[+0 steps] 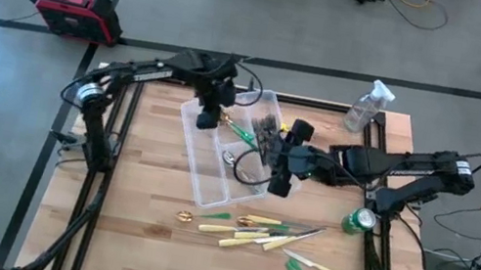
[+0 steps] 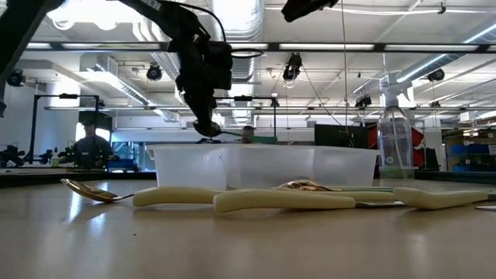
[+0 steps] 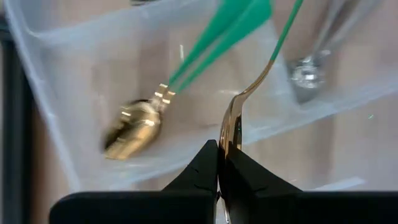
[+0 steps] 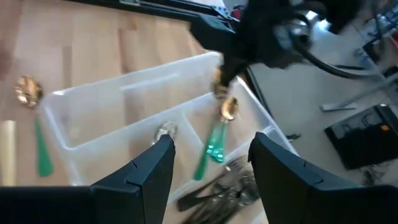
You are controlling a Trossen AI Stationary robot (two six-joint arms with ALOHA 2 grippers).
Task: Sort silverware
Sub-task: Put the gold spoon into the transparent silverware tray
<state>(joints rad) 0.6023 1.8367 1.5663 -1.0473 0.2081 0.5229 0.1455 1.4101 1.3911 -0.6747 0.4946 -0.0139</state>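
**One thin pinch, two arms over one tray**

My left claw [image 3: 219, 155] is clenched on the gold metal end of a green-handled piece [image 3: 249, 93]. The green handle juts out away from the fingers, and the piece hangs above the clear tray [image 1: 197, 182]. Only the very tips have it, on a narrow curved neck. My guess is that it could swivel or slide in that pinch if I swing or tilt the wrist sharply, and then drop wherever it happens to be.

Directly below in the tray lies another green-handled spoon [image 3: 140, 124], so that looks like the proper compartment. The dividers are low and the next section is close. If I let go off-centre or from too high, the long handle may bounce over into the section with the silver spoon [image 1: 231, 158].

My right claw [image 4: 211, 146] is released and holds nothing. It hovers over the same tray, near the heap of dark forks [image 1: 265, 134]. Both arms are crowded above one light plastic box, so I judge a knock between them to be the likeliest trouble. Either one could also nudge the tray wall and shift the whole tray.

Nearer the front edge, the cream-handled knives [image 1: 247, 239] and a few green-handled pieces lie unsorted on the table. A green can [image 1: 359, 221] stands by the right arm's path to them, and a careless sweep could tip it.
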